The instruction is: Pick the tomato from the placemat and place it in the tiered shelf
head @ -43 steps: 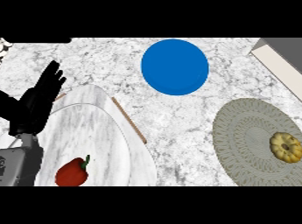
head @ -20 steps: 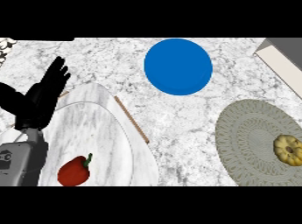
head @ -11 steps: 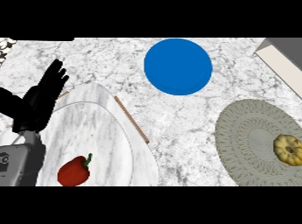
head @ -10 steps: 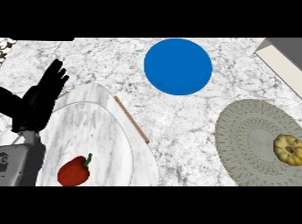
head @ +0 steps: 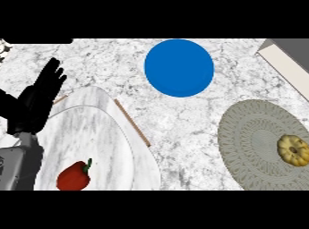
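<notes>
Nothing was grasped yet. The left hand [head: 31, 105] rested open at the frame's left. The yellowish tomato [head: 294, 150] lay on the round placemat [head: 249, 134] at right, awaiting a reach.

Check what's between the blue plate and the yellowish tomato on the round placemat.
Head view: between the blue plate and the tomato lies bare marble counter, then the grey placemat itself. No other object sits on that stretch.
</notes>
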